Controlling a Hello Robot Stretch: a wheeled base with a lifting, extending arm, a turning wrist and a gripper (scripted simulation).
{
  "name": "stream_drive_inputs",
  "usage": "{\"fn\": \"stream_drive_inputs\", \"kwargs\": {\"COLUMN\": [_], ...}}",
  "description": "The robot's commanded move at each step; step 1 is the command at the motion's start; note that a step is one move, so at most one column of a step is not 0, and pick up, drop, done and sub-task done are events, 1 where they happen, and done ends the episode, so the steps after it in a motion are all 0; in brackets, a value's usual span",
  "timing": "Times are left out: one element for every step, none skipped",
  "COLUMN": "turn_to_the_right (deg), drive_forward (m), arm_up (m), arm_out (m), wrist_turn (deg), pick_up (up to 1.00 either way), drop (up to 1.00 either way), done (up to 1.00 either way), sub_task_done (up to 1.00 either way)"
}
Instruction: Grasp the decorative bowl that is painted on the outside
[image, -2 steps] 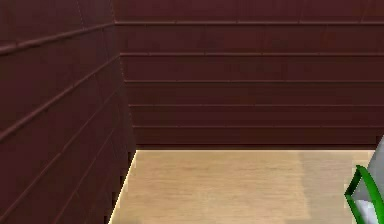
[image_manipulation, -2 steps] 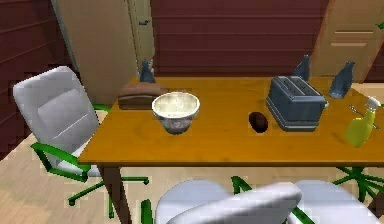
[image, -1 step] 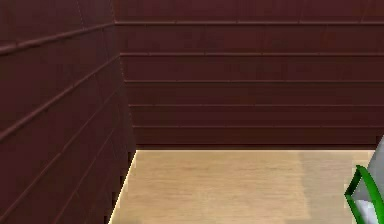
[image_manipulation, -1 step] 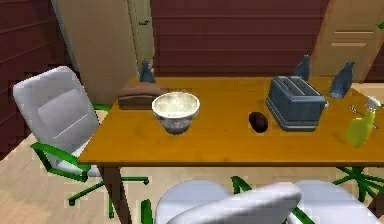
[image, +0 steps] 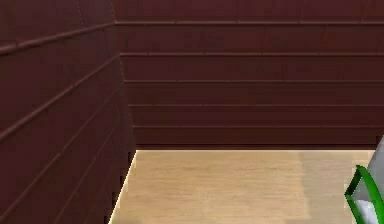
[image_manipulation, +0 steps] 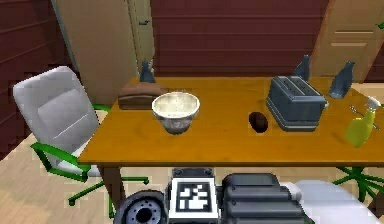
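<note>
Arm side view. The bowl (image_manipulation: 175, 110), pale cream with a faint mottled pattern on its outer wall, stood upright on the wooden table (image_manipulation: 215, 150), left of the table's middle. Just behind it and to its left lay a dark brown, loaf-shaped object (image_manipulation: 137, 98). To the right of the bowl, and apart from it, was a small dark oval item (image_manipulation: 257, 122), with a grey toaster (image_manipulation: 295, 102) beside that. A yellow spray bottle (image_manipulation: 361, 122) stood near the table's right end. Three small dark bottles were ranged along the far edge: one (image_manipulation: 148, 70) behind the loaf-shaped object, one (image_manipulation: 303, 67) behind the toaster, and one (image_manipulation: 345, 78) further right. A grey-cushioned chair (image_manipulation: 52, 105) with a green frame was drawn up at the table's left end.

At the bottom edge, a white marker square (image_manipulation: 193, 197) with black marks sat between dark machine parts. The rounded dark body to its left was taken as the tool (image_manipulation: 146, 211). Its far end could not be made out, so it cannot be told whether it held anything or how its fingers stood.

Forward view. Two dark red-brown panelled walls (image: 240, 80) met in a corner above a pale wooden floor (image: 230, 185). A green-framed piece (image: 361, 190) showed at the right edge.
</note>
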Motion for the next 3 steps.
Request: {"fn": "stream_drive_inputs", "kwargs": {"turn_to_the_right": [0.0,0.0,0.0], "drive_forward": [0.00,0.00,0.00], "arm_up": [0.00,0.00,0.00], "arm_out": [0.48,0.00,0.00], "wrist_turn": [0.0,45.0,45.0], "pick_up": [0.00,0.00,0.00], "drop": [0.00,0.00,0.00], "done": [0.00,0.00,0.00], "sub_task_done": [0.00,0.00,0.00]}}
